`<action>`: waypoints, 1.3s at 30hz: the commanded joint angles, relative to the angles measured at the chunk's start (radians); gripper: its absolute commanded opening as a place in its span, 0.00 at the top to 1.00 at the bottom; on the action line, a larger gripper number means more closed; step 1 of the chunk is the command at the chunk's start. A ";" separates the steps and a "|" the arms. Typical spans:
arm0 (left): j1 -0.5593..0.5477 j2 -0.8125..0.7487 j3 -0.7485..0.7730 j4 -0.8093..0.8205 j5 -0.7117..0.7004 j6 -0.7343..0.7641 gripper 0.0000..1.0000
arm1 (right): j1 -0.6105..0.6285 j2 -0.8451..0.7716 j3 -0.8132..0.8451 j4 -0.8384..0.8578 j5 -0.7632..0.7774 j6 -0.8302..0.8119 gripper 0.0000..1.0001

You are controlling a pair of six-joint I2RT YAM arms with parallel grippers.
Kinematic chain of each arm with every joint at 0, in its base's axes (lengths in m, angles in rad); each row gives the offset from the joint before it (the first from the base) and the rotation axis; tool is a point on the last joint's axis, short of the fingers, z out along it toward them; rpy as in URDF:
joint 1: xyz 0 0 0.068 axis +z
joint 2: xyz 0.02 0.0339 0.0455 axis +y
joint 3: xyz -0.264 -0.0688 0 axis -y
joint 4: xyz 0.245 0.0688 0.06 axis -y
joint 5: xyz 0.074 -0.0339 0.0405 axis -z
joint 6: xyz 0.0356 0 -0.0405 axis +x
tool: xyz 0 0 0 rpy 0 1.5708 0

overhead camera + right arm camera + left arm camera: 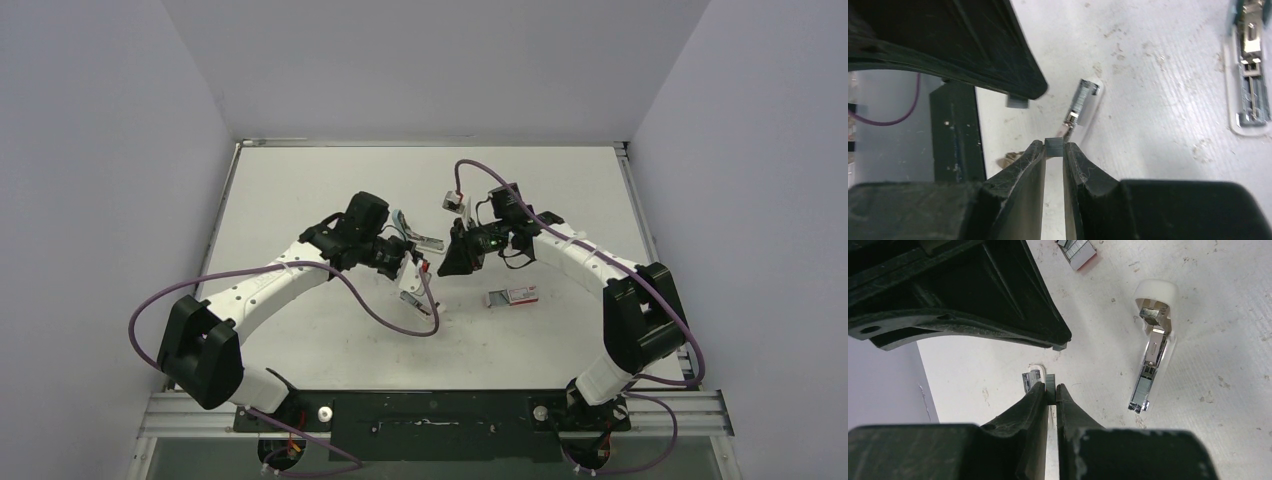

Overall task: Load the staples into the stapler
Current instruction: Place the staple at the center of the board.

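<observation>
Left gripper (1050, 389) pinched shut on the staples (1049, 381), a short grey strip; right gripper (1054, 148) clamped narrowly on a grey staple block (1054, 144); open white stapler (1153, 347) lying nearby on the table (300, 180); red-and-white staple box (512, 296) farther off.

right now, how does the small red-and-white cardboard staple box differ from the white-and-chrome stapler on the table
The red-and-white cardboard staple box is short and flat; the white-and-chrome stapler is longer and bulkier. The box is card with grey strips showing; the stapler is plastic and shiny metal. Both lie on the table, ungripped.
</observation>
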 commanded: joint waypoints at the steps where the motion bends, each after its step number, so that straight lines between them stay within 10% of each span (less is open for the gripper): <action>1: 0.014 -0.032 -0.012 0.049 0.032 -0.076 1.00 | -0.010 -0.017 0.031 -0.074 0.208 -0.135 0.92; 12: 0.092 -0.103 -0.138 0.190 0.180 -0.437 1.00 | 0.021 0.012 -0.131 -0.009 0.585 -0.240 0.80; 21: 0.160 -0.139 -0.162 0.206 0.263 -0.680 1.00 | 0.019 0.009 -0.168 0.035 0.594 -0.256 0.55; 39: 0.190 -0.085 -0.191 0.605 0.498 -1.292 0.99 | -0.014 -0.245 0.045 -0.105 0.089 -0.338 0.58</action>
